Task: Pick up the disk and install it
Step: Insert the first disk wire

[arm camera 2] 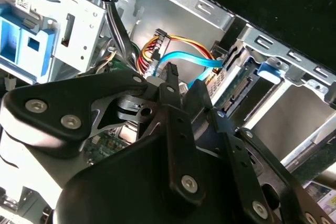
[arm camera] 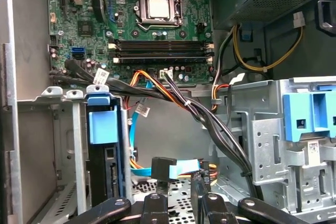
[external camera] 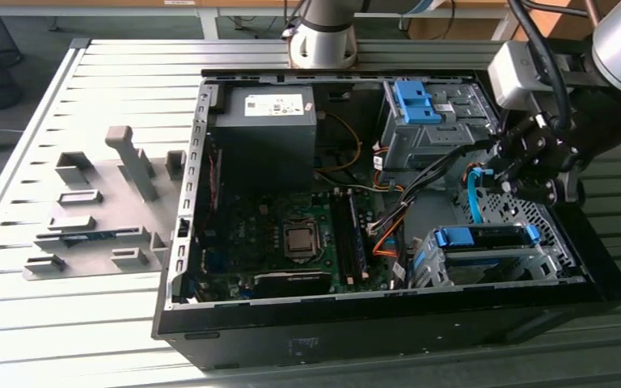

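Exterior view, disk: the disk (external camera: 485,237) sits in the drive cage (external camera: 548,250) at the near corner of the computer case (external camera: 397,327), toward the exterior view's right, with its blue handle facing up.
Exterior view, gripper: the gripper (external camera: 534,179) hangs just above that cage, beside the blue data cable (external camera: 471,192). As far as we can see it is not touching the disk.
Exterior view, surroundings: the power supply (external camera: 268,113) and motherboard (external camera: 289,234) lie toward the exterior view's left. The case rests on a slatted desk (external camera: 95,73).
Second wrist view, fingers: we see the fingers (arm camera 2: 202,100) slightly apart with nothing between them. The disk (arm camera 2: 269,70) stands in its cage just beyond them.
First wrist view, disk: the disk (arm camera: 103,129) stands on edge between the cage walls, blue handle outermost, with the blue data cable (arm camera: 134,140) just beside it.
First wrist view, gripper: the gripper (arm camera: 177,196) is near the disk but apart from it, over perforated metal.
Handling: we judge the disk stiff, dense for its size, smooth on its metal faces and sensitive to knocks.
Hold: we would take it by the blue handle or side rails, away from the connector and circuit board.
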Motion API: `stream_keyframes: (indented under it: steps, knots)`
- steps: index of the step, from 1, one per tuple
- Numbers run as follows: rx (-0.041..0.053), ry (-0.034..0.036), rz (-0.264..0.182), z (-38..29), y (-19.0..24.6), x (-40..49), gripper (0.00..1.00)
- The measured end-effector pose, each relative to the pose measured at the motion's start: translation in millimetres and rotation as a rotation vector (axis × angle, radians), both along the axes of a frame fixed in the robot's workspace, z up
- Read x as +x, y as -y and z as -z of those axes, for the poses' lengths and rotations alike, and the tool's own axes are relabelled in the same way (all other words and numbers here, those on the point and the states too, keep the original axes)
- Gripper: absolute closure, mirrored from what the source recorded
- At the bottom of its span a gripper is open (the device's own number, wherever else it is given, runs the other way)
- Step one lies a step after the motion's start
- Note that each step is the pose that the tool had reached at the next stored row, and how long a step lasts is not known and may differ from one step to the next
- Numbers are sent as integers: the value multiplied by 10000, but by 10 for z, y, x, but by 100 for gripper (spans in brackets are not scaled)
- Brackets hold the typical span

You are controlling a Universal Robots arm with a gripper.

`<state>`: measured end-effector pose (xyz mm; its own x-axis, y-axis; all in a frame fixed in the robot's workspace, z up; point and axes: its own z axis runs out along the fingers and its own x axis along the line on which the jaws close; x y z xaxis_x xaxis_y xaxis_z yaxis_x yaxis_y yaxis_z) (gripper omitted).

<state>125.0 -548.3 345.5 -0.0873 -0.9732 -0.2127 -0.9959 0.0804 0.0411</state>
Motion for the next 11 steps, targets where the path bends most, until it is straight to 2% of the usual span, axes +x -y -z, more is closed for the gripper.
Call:
stream_keyframes:
  steps: [11]
  knots:
    - [15,0,0,0,-79,0,69]
